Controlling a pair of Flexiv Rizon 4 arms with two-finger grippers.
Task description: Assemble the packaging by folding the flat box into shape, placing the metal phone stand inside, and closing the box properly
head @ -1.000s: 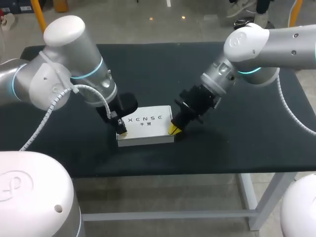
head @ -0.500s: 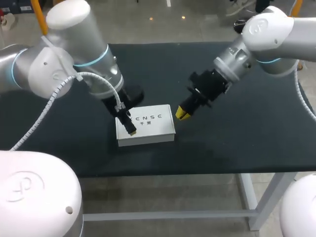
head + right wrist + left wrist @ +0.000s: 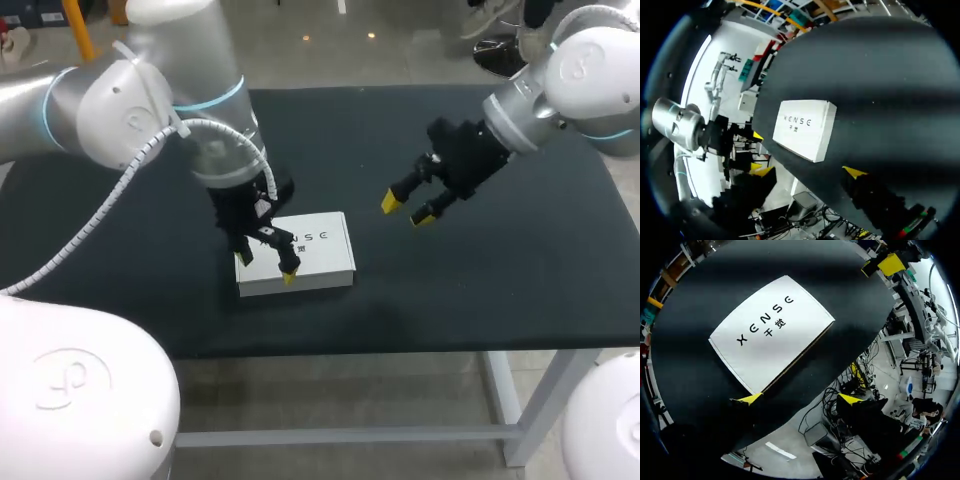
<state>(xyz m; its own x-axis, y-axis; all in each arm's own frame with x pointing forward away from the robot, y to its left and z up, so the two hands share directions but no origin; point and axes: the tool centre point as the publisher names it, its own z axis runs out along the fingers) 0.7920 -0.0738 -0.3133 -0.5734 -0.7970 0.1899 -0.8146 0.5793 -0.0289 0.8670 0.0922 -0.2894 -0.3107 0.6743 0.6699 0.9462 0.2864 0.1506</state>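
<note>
**Box, handling (judged).** The white cardboard box [image 3: 300, 255] is folded up and its lid lies flat. It sits on the black counter [image 3: 500, 280], left of centre and close to the near edge. We cannot see the metal phone stand in any view, so we cannot tell whether it is inside.

- Empty, we expect the box to be light and to skid on the cloth when nudged.
- Loaded, we expect it to be heavier, with a hard weight that could slide about inside.
- The walls should be stiff along the folds and soft in mid-panel.
- The printed top looks smooth, so it would give the pads little grip.
- The best hold is probably across the two long side walls, low down and close to the corners.
- We would avoid the lid edge, since it could spring open.

**Left end effector** [image 3: 267, 266]. It is open and holds nothing, and it hangs over the box's near left corner. In the left wrist view, the box [image 3: 771, 340] lies ahead of the left end effector [image 3: 800, 399], not between the fingers. One yellow tip is at the box's near corner, though we cannot tell whether it touches. The other tip stands off beyond the near long wall.

**Right end effector** [image 3: 408, 210]. Its fingers are spread and empty. It sits above the counter, well apart from the box and to the right of it. From the right wrist, the box [image 3: 805, 127] appears whole and closed, ahead of the fingers.
</note>
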